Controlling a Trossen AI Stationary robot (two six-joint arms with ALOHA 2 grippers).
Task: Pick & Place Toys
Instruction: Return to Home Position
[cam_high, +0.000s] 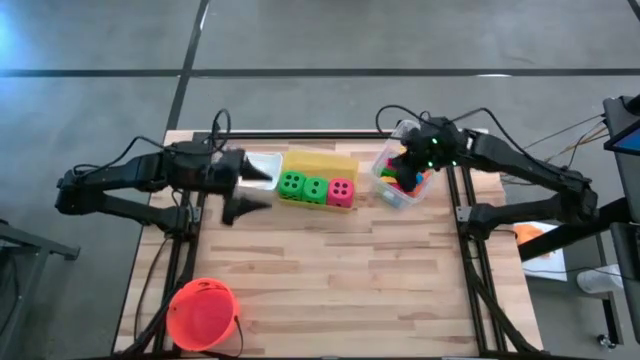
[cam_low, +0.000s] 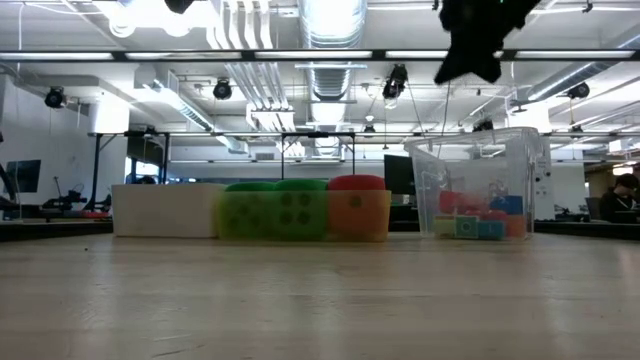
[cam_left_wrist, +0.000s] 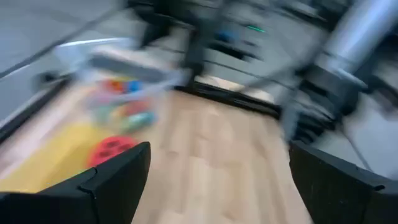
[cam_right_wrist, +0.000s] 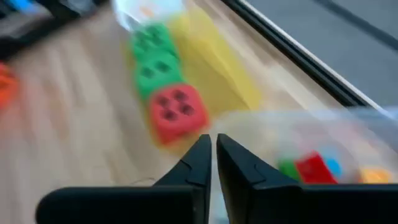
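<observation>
Two green dice (cam_high: 303, 187) and a pink-red die (cam_high: 341, 192) stand in a row in the yellow bin (cam_high: 322, 162), along its near side. They also show in the right wrist view, green (cam_right_wrist: 155, 59) and pink-red (cam_right_wrist: 177, 112). Small bright blocks (cam_high: 405, 178) lie in the clear bin (cam_high: 385, 185). My left gripper (cam_high: 250, 192) is open and empty, just left of the dice; its fingers stand wide apart in the left wrist view (cam_left_wrist: 217, 180). My right gripper (cam_right_wrist: 212, 149) is shut and empty above the clear bin (cam_low: 478, 190).
A white bin (cam_high: 264, 165) stands left of the yellow bin, by my left gripper. An orange-red bucket (cam_high: 203, 313) stands at the table's near left corner. Bare wood (cam_high: 340, 270) stretches across the table's middle and near side.
</observation>
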